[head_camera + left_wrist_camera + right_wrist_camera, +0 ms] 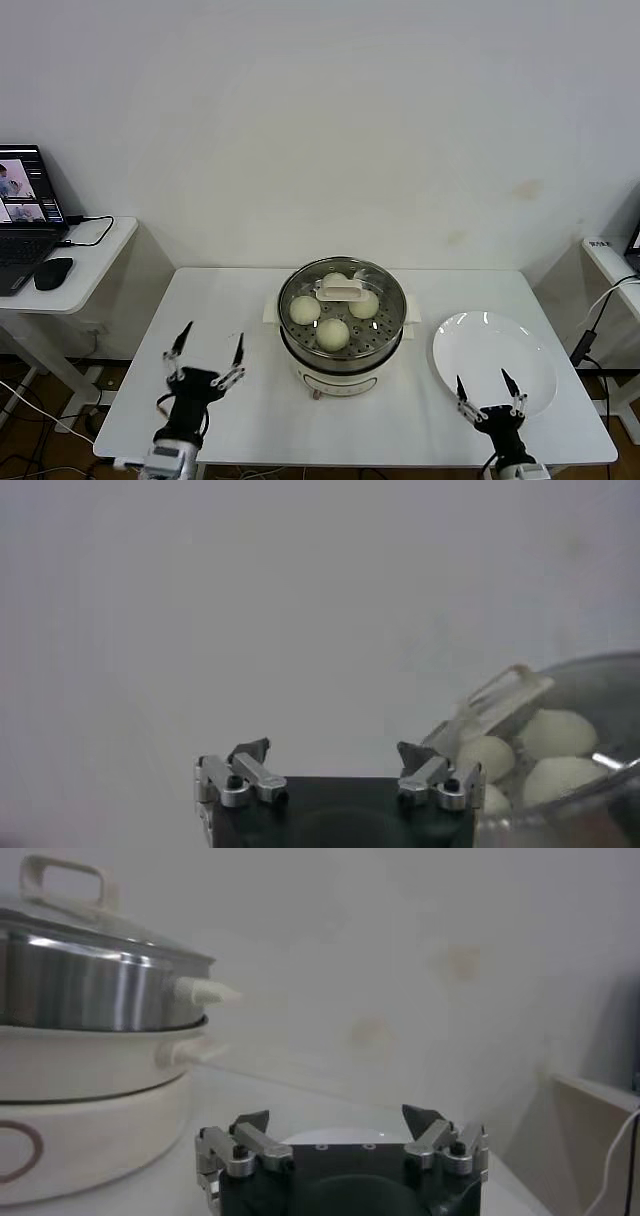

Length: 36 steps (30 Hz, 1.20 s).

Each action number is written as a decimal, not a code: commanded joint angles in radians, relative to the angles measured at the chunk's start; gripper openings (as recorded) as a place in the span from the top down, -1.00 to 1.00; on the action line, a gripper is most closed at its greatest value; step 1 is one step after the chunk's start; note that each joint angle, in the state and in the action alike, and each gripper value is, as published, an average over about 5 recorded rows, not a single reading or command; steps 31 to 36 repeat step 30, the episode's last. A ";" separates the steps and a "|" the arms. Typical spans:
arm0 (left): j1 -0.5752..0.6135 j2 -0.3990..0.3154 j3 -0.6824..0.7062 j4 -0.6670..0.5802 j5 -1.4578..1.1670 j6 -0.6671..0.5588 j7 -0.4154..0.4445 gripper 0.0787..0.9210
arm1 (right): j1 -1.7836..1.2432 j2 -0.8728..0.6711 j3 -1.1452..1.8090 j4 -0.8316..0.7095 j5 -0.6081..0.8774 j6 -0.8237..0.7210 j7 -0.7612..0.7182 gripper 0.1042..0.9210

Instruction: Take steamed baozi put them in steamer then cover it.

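Observation:
The steel steamer (pixel 342 352) stands on its white base at the table's middle. The clear glass cover (pixel 385 285) with its whitish handle (pixel 341 291) lies on top of it. Through the glass I see cream-white baozi (pixel 333 333) on the perforated tray; three show plainly and a fourth peeks out behind the handle. My left gripper (pixel 208 348) is open and empty, raised at the front left of the steamer. My right gripper (pixel 484 387) is open and empty at the front right, over the plate's near edge. The baozi (pixel 552 735) and the handle (pixel 495 702) also show in the left wrist view, the steamer (pixel 95 978) in the right wrist view.
A flat white plate (pixel 490 350) lies to the right of the steamer. A side desk with a laptop (pixel 25 205) and a mouse (pixel 52 272) stands at the far left. Another desk edge with cables (pixel 600 310) is at the far right.

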 commanded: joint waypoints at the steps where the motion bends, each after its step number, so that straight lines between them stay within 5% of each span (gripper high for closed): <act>1: 0.141 -0.032 -0.125 0.155 -0.364 -0.180 -0.064 -0.77 | -0.082 -0.030 -0.009 0.021 0.045 0.013 -0.001 -0.76; 12: 0.134 -0.022 -0.128 0.215 -0.314 -0.167 0.056 -0.77 | -0.101 -0.023 -0.037 0.033 0.045 0.014 -0.001 -0.76; 36: 0.152 -0.019 -0.110 0.220 -0.240 -0.187 0.081 -0.77 | -0.127 -0.017 -0.056 0.059 0.043 -0.001 -0.004 -0.76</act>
